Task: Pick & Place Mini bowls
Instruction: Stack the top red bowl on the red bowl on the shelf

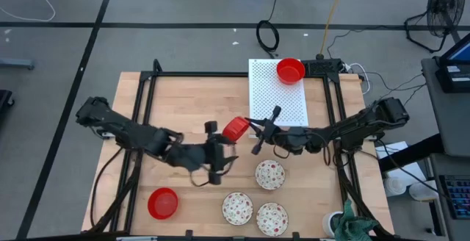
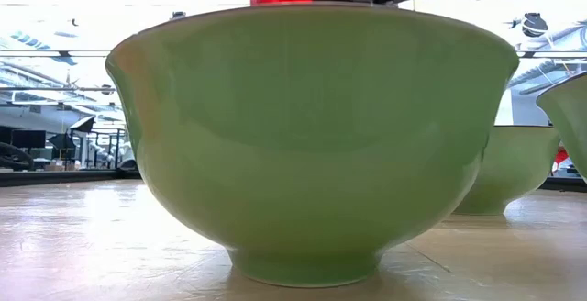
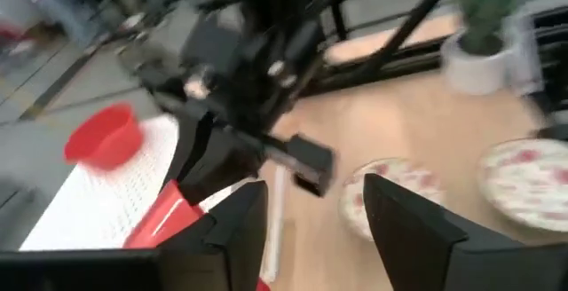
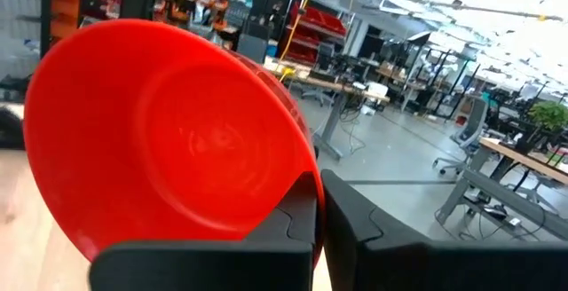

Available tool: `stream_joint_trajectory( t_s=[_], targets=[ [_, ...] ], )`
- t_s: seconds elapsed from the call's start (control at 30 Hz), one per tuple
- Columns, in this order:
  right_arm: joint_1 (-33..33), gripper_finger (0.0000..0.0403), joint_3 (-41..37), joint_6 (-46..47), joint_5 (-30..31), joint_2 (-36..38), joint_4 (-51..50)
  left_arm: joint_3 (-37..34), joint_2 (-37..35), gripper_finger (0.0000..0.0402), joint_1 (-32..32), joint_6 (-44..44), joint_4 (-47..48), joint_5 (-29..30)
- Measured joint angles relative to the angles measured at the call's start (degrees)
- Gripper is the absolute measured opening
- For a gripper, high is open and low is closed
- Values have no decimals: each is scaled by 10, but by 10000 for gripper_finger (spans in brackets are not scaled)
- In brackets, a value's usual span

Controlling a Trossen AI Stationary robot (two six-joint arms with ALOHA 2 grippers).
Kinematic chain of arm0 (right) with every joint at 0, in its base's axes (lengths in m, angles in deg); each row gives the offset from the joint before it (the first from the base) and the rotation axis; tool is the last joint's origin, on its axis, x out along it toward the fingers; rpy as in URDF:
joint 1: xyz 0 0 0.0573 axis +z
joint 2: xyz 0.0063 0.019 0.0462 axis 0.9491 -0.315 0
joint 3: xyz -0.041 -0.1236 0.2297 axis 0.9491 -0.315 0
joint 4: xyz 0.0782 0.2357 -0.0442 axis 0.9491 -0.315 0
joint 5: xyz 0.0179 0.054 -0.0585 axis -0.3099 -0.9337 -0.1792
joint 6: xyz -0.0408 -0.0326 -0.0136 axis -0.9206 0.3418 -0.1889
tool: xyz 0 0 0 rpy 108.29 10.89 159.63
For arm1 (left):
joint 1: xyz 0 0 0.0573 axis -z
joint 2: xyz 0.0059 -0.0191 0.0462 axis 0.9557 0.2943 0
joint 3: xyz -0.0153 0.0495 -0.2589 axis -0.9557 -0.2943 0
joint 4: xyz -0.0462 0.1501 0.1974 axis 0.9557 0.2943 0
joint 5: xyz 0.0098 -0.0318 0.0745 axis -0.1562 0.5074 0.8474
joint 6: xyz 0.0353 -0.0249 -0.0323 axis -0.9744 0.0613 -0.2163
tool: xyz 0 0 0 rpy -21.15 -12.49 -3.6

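The wooden counter (image 1: 183, 101) carries a white perforated board (image 1: 275, 98) at its far edge. Six mini bowls show: three red, three white with red speckles. One red bowl (image 1: 291, 70) sits on the board's far corner, another (image 1: 163, 203) on the counter's near left. The three speckled bowls (image 1: 270, 175) (image 1: 238, 208) (image 1: 272, 218) cluster near the front. The third red bowl (image 1: 236, 128) hangs tilted above mid-counter, its rim clenched by the right gripper (image 4: 319, 216). The left gripper (image 3: 311, 224), just beside it, stands released, fingers apart.
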State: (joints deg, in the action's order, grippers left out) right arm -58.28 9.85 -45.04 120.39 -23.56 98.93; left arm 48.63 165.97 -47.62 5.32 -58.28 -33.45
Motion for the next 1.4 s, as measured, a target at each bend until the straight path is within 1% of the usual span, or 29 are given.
stream_joint_trajectory(
  t_s=[0.07,0.13,0.23,0.3,0.37,0.47,0.53,0.6,0.73,0.87,1.03,1.13,1.23,1.4],
  targets=[
    [3,1,0,18,-18,23,-44,-3,-21,198,6,-20,1,-11],
    [7,1,0,48,-50,53,-94,-15,-44,200,12,-35,23,-15],
    [15,1,0,92,-97,104,-175,-40,-83,197,14,-30,31,-29],
    [26,1,0,110,-106,131,-222,-66,-124,193,15,-30,30,-54],
    [39,1,-6,117,-104,154,-245,-105,-172,189,15,-26,22,-104],
    [55,1,-24,112,-100,178,-244,-183,-245,184,9,-24,-14,-171],
    [59,1,-34,112,-100,190,-238,-243,-300,182,4,-23,-40,-205],
    [60,0,-44,111,-99,202,-230,-305,-359,180,-3,-14,-79,-223],
    [59,0,-59,110,-98,212,-209,-422,-473,177,-22,3,-152,-241],
    [58,0,-59,110,-98,214,-206,-519,-576,183,-46,17,-216,-257],
    [58,0,-59,109,-98,214,-207,-615,-679,192,-83,56,-244,-257],
    [58,0,-59,110,-98,214,-207,-661,-720,198,-104,74,-276,-275],
    [58,0,-59,110,-98,214,-207,-695,-743,203,-121,81,-295,-284],
    [58,0,-59,110,-98,214,-208,-721,-749,203,-136,81,-311,-250]
  ],
)
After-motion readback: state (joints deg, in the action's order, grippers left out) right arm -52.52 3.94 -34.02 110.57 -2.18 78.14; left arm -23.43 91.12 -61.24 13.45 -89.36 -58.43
